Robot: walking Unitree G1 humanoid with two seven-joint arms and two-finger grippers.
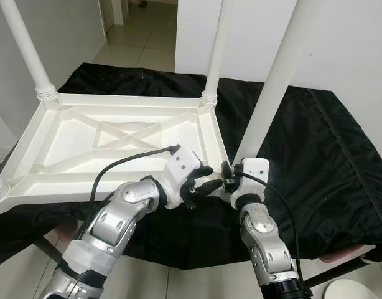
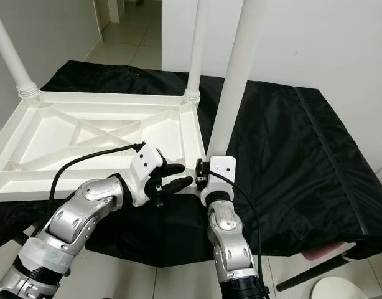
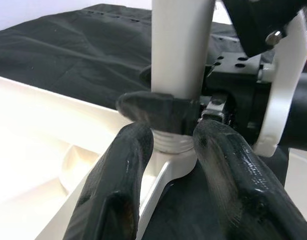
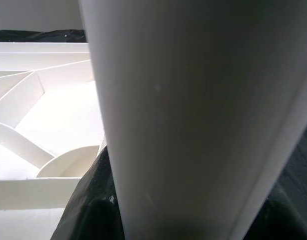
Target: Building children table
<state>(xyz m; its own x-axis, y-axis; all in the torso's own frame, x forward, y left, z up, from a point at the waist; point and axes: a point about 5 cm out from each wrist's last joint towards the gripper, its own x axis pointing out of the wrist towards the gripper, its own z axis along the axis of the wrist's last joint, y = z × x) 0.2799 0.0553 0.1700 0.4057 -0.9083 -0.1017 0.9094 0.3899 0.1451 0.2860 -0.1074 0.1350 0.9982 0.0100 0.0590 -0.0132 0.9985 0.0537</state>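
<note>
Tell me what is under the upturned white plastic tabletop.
A black cloth lies spread beneath the upturned white plastic tabletop, reaching out past its edges. What supports the cloth is covered, so I can't identify it.

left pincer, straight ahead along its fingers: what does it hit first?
The left pincer would likely first meet the table leg at its threaded base, where the right pincer grips it. Depth unclear.
</note>
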